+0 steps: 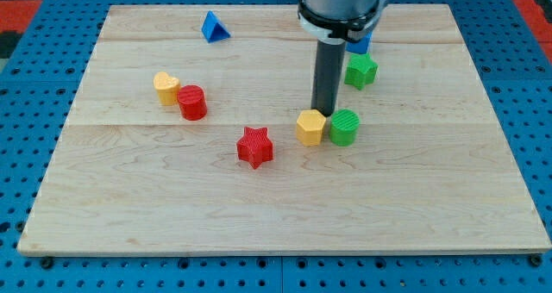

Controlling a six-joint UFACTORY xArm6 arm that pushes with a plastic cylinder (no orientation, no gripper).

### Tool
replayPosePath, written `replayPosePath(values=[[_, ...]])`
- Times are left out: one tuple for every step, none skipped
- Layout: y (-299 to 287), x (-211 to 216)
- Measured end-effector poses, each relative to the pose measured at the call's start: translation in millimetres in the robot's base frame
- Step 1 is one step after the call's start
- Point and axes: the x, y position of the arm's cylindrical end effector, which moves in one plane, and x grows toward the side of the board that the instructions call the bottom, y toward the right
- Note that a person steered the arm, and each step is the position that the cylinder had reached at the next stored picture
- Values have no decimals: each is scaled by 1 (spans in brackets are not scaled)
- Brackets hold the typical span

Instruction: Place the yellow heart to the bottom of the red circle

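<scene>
The yellow heart [166,88] lies on the wooden board [285,207] at the view's left, touching the red circle [192,102], which sits just to its lower right. My tip [323,112] is far to the right of both, standing just above a yellow hexagon [310,127] and next to a green circle [343,127]. The tip touches or nearly touches the yellow hexagon's top edge.
A red star [254,146] lies between the red circle and the yellow hexagon. A blue triangle [214,27] sits near the view's top. A green block [360,71] and a partly hidden blue block [360,43] lie behind the rod at upper right.
</scene>
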Motion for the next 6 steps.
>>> replayPosePath(values=[[-6, 10], [-29, 9], [-45, 11], [-44, 49], [23, 93], [-3, 69]])
